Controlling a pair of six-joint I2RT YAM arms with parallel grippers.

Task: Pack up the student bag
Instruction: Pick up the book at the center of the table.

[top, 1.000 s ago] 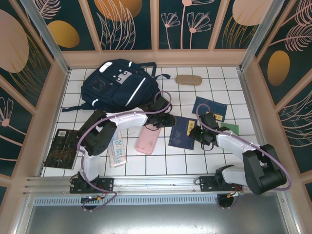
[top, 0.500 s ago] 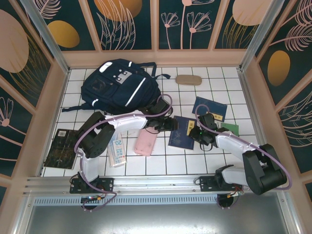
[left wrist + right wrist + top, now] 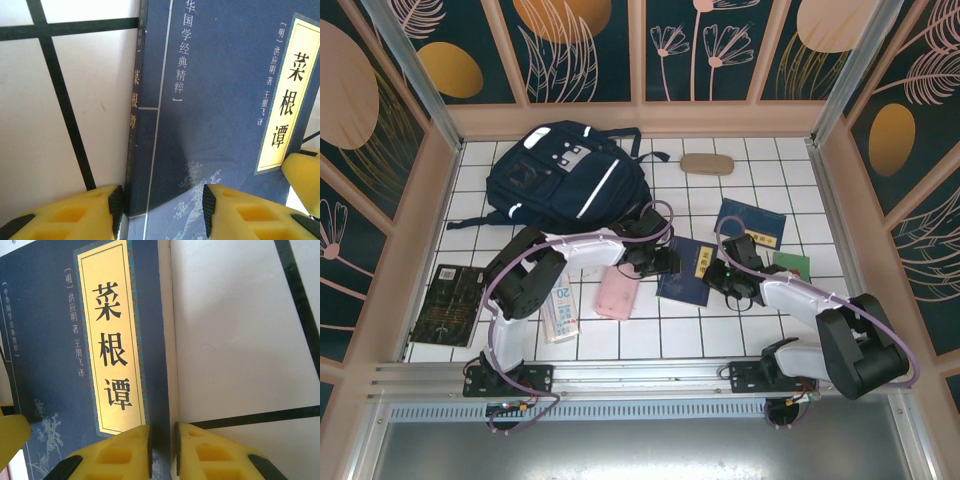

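Right gripper (image 3: 163, 435) pinches the blue book (image 3: 85, 355) by its edge; left gripper (image 3: 160, 200) straddles the spine, jaws apart. One backpack (image 3: 565, 178) lies just beyond the left gripper on white tiles (image 3: 640, 340). A second blue book (image 3: 750, 222) lies beyond the right gripper, and one pink case (image 3: 618, 292) lies beside the left.

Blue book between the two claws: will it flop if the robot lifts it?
Probably a little: the blue book looks thin, with a slim spine, so it may sag from one edge. Its cover looks smooth, so a push would likely slide it over the white tiles. Lying flat, it shouldn't roll.
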